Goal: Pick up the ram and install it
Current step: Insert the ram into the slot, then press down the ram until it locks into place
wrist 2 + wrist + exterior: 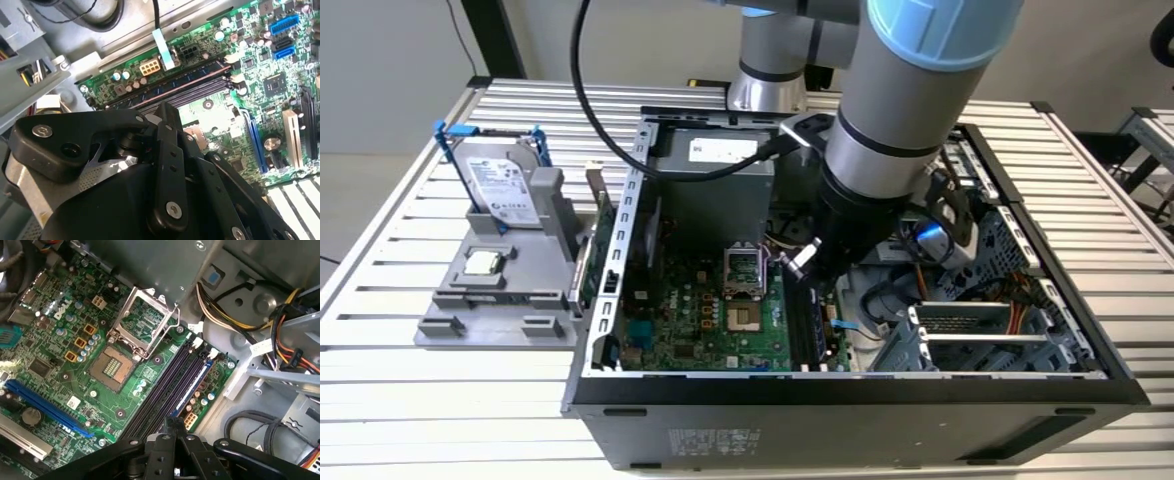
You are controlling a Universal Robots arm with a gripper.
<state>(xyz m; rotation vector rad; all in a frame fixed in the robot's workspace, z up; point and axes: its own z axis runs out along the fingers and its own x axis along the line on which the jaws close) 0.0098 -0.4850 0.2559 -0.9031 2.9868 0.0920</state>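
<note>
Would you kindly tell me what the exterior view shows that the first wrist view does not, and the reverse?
Exterior view: the hard drive and processor chip on a grey stand beside the case. First wrist view: the blue expansion slot and coin battery. Both: the open processor socket, the memory slots and the gripper near them.

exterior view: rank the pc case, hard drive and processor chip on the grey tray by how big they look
1. PC case, by far the largest.
2. Hard drive.
3. Processor chip, smallest.
Drive and chip sit close together, so that order is safe.

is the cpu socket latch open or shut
Open: the socket's metal frame is flipped up and the bare contact grid shows.
</note>
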